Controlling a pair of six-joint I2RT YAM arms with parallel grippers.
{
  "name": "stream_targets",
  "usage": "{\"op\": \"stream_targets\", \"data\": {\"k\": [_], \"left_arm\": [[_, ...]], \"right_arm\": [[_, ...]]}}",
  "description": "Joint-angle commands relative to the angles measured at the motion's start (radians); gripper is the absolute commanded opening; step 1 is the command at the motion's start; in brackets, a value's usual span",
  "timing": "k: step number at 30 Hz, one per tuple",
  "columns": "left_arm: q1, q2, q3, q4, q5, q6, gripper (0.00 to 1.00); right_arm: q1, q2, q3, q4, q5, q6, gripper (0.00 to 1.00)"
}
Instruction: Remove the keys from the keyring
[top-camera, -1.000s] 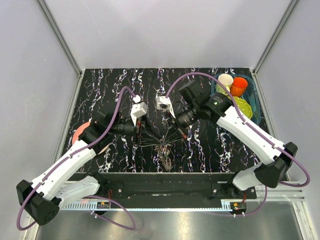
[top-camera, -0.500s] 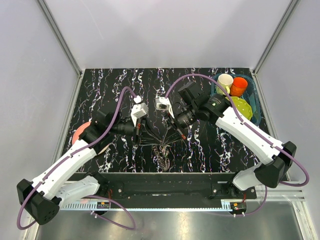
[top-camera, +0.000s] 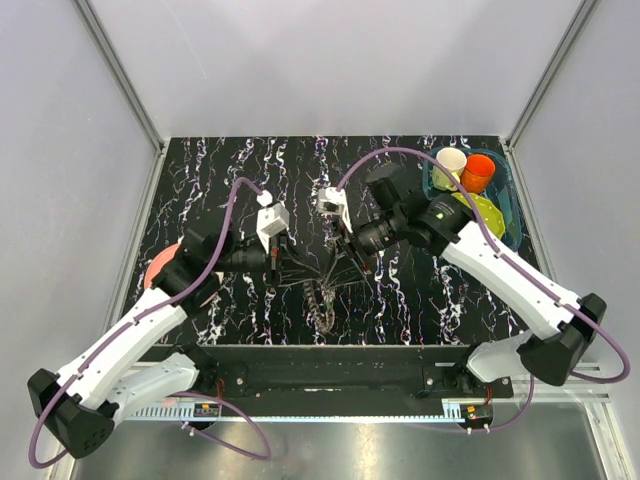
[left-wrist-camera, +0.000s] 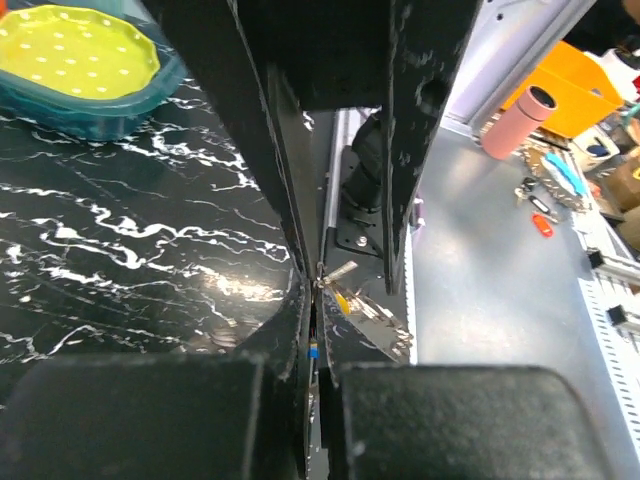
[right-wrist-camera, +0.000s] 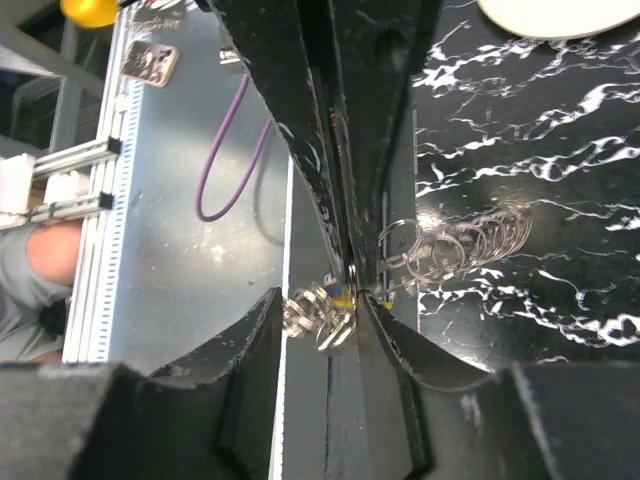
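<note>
The keyring (top-camera: 322, 300) hangs as a silvery bunch above the table's front middle, between my two grippers. My left gripper (top-camera: 276, 268) is shut on its thin metal edge; in the left wrist view a blue speck sits between the closed fingertips of that gripper (left-wrist-camera: 316, 330). A toothed silver edge (left-wrist-camera: 380, 325) and a yellow key head (left-wrist-camera: 342, 300) show just beyond them. My right gripper (top-camera: 352, 262) faces it from the right. In the right wrist view its fingers (right-wrist-camera: 322, 300) stand slightly apart with the keys (right-wrist-camera: 335, 297) filling the gap. A chain of small rings (right-wrist-camera: 465, 245) trails beside them.
A blue tray (top-camera: 512, 205) at the back right holds a green dotted plate (top-camera: 484, 212), a cream cup (top-camera: 452, 160) and an orange cup (top-camera: 478, 172). A pink disc (top-camera: 158, 268) lies at the left, partly under my left arm. The table's front rail is just below the bunch.
Both grippers have stayed almost in place. The hanging bunch moved a little left between them.
</note>
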Motion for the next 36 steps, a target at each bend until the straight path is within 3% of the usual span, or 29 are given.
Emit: {"op": "stream_targets", "data": {"k": [1,6,10,13,21,29,36], "left_arm": [[-0.007,-0.093,-0.061,0.197,-0.189,-0.012,0.00],[-0.004,-0.182,-0.140,0.366,-0.338,-0.012,0.00],[-0.004,-0.205,-0.205,0.560,-0.404,-0.063,0.00],[-0.004,-0.225,-0.286,0.801,-0.435,-0.141,0.00],[-0.004,-0.209,-0.321,1.079,-0.481,-0.271,0.00],[-0.003,-0.200,-0.378,1.326,-0.510,-0.455,0.00],[-0.003,-0.173,-0.384,1.424,-0.489,-0.511,0.00]], "right_arm": [[0.005,-0.139,-0.043,0.211,0.134,0.144,0.45],[0.003,-0.299,-0.172,0.327,0.383,0.203,0.51],[0.005,-0.397,-0.283,0.526,0.575,0.299,0.54],[0.005,-0.445,-0.406,0.720,0.540,0.387,0.53],[0.003,-0.416,-0.586,1.041,0.411,0.517,0.52],[0.003,-0.402,-0.612,1.163,0.414,0.562,0.51],[0.003,-0.433,-0.629,1.221,0.391,0.589,0.51]]}}
